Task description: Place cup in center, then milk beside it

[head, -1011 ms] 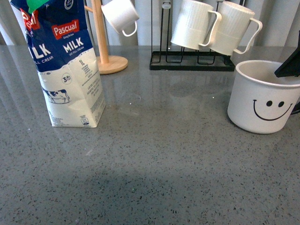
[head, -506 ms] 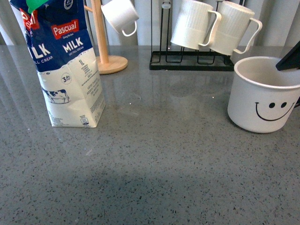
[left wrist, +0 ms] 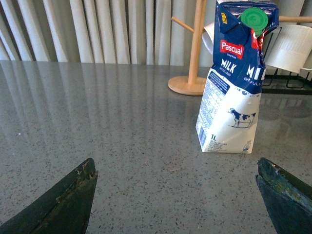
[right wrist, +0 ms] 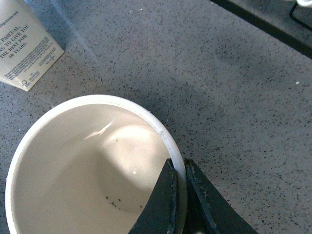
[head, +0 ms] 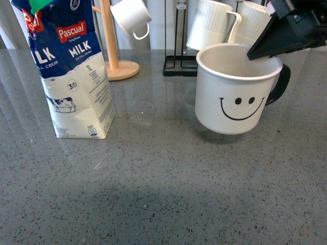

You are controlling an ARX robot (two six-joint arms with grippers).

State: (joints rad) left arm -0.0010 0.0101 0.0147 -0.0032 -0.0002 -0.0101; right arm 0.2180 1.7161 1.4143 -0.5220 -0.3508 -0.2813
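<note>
Wide white smiley-face mug (head: pixel 235 97), black handle, is clamped at its rim by right gripper (right wrist: pixel 179 170) | held upright, seemingly just off grey counter (head: pixel 163 194), centre spot lying leftward | blue-and-white milk carton (head: pixel 74 76) stood far left, nearer the splayed, empty left gripper (left wrist: pixel 175 195)

A wooden mug tree (head: pixel 107 41) and a black rack (head: pixel 177 71) of ribbed mugs (head: pixel 209 23) stand on the grey counter (head: pixel 153 178).
</note>
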